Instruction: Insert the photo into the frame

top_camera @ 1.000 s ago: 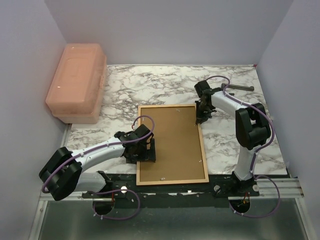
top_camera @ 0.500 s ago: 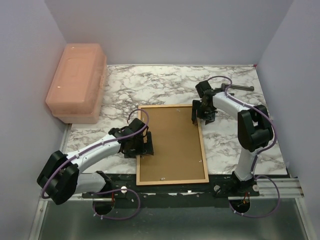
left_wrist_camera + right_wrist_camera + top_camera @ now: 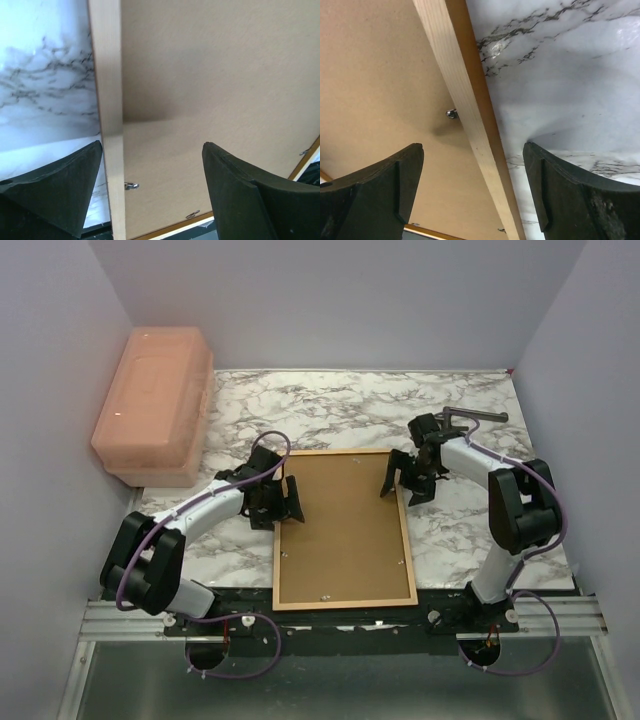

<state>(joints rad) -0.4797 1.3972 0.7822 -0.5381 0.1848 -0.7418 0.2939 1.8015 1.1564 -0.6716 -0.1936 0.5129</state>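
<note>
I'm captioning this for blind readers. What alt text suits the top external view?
A wooden frame lies face down on a marble table, brown backing board filling it. The left fingers and right fingers, both open, straddle its long edges. A pink box stands far left.

The frame [image 3: 345, 604] lies flat on the marble table [image 3: 330, 410], brown backing board [image 3: 340, 530] facing up. The left gripper [image 3: 288, 498] and right gripper [image 3: 402, 483] straddle its far side edges, jaws spread. A pink box [image 3: 155, 400] sits far left.
</note>
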